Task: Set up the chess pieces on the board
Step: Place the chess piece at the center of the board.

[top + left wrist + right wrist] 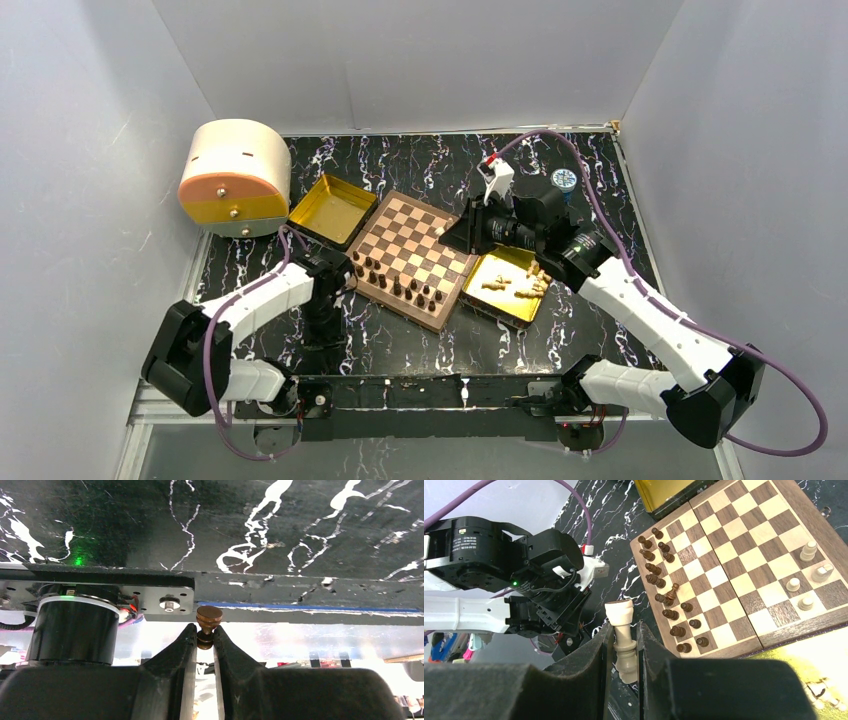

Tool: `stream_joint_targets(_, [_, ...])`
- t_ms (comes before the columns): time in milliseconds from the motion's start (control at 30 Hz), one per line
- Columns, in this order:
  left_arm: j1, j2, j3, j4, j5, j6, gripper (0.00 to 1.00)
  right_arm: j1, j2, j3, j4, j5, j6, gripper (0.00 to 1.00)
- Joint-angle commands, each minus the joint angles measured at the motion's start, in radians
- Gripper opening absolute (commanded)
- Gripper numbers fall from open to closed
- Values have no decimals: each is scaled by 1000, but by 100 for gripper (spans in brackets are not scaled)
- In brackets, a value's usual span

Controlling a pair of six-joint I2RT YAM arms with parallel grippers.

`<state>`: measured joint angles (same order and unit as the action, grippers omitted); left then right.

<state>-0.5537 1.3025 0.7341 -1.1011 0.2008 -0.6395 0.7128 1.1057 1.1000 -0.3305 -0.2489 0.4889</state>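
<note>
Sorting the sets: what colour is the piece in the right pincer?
Light tan; the piece shows best in the right wrist view.

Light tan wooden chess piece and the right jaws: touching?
Touching. Right wrist view shows the light tan wooden chess piece pinched between both black jaws, no gap on either side.

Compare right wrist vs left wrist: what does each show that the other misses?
Right wrist only: the board, dark pieces lined along one side of it, four light pieces at the opposite side, the left arm, and the right end effector shut on a light piece. Left wrist only: the left end effector shut on a dark piece, plus a black motor housing. Both: the black marbled table.
</note>
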Motion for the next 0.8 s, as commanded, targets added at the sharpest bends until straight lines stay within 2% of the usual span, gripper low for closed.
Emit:
stream_joint_targets(0, [-3,32,-17,1,-41,8,14,-3,-33,5,16,22,-21,26])
stream_joint_targets(367, [-3,99,1,35,-85,38,20,-4,-37,-1,12,30,-27,26])
stream_joint_targets(767, [-3,129,32,32,-134,64,18,-3,-49,-18,15,32,-27,26])
